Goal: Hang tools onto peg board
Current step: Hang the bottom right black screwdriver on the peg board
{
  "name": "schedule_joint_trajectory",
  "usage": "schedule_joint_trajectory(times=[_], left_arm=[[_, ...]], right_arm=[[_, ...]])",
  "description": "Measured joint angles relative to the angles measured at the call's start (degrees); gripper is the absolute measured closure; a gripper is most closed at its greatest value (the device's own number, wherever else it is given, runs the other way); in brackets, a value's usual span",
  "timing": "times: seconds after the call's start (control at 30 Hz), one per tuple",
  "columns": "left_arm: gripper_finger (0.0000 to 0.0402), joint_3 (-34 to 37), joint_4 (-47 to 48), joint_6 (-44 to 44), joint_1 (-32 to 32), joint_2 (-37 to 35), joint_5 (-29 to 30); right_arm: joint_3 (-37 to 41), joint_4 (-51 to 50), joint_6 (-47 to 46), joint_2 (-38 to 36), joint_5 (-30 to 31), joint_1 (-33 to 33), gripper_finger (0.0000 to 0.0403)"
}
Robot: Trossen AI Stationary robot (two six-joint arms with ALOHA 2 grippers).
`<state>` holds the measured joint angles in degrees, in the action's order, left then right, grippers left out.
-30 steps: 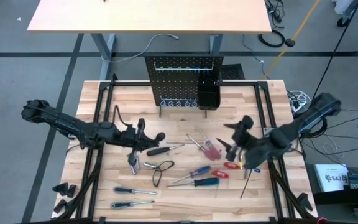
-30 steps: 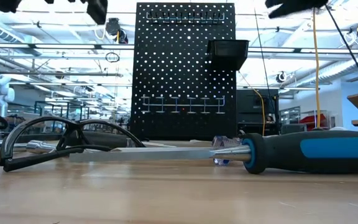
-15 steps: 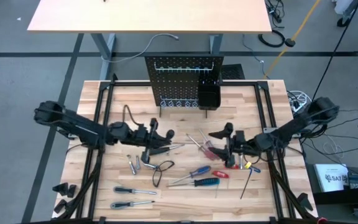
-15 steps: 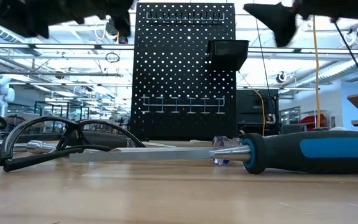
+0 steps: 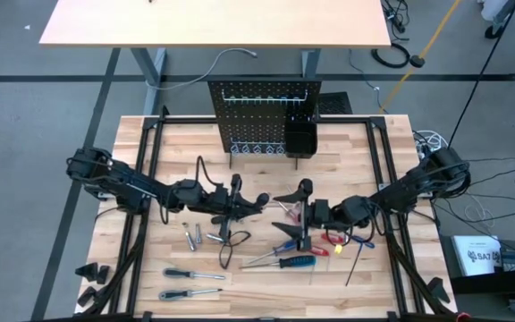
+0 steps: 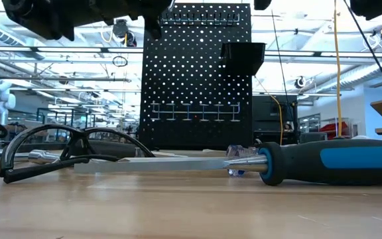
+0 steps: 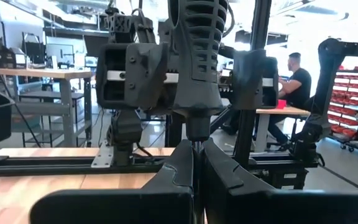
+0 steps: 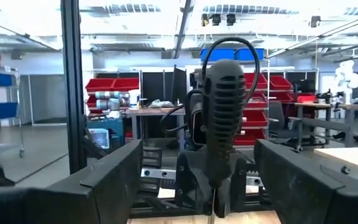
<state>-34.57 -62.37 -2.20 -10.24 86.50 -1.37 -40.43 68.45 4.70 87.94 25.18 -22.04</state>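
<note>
Evidently we face our two grippers, left gripper (image 5: 259, 199) clenched on a black-handled screwdriver, right gripper (image 5: 295, 216) released, above the tools (image 5: 280, 259). No tool hangs on the peg board (image 5: 264, 116) beyond both jaws.

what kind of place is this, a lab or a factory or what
Likely a robotics lab or workshop: red parts bins on shelves, workbenches in an open hall, another robot arm and a person seated at a desk.

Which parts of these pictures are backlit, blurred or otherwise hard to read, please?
Low view: bright ceiling lights behind turn the peg board into a near silhouette; the near blue-handled screwdriver looms large. Left wrist view: the left gripper shows as dark shapes against a glaring background. High view: even light, faint shadows on the table.
</note>
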Motion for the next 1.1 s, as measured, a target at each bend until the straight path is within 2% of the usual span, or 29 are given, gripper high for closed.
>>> schedule_joint_trajectory(times=[0.3, 0.63, 0.9, 1.0, 1.1], left_arm=[[0.0394, -1.44, 0.55, -0.01, 0.0, 0.5, -0.91], [0.0394, -4.33, 4.85, 1.49, 0.11, 0.52, -0.92], [0.0394, -4.33, 6.54, 1.46, 0.11, 0.5, -0.68], [0.0394, -4.33, 6.34, 1.49, 0.11, 0.5, -0.92], [0.0394, -4.33, 6.35, 1.53, 0.11, 0.5, -1.14]], right_arm=[[-0.49, -0.04, -2.45, 0.19, -3.16, 2.93, 0.0105], [-5.93, -0.97, -0.89, 5.51, -3.1, 4.04, 0.0105], [-6.74, 0.02, 0.48, 6.67, -2.63, 3.97, 0.0106], [-6.74, 0.43, 0.49, 6.6, -2.39, 3.97, 0.0122], [-6.74, 0.04, 0.56, 6.6, -2.2, 3.95, 0.0159]])
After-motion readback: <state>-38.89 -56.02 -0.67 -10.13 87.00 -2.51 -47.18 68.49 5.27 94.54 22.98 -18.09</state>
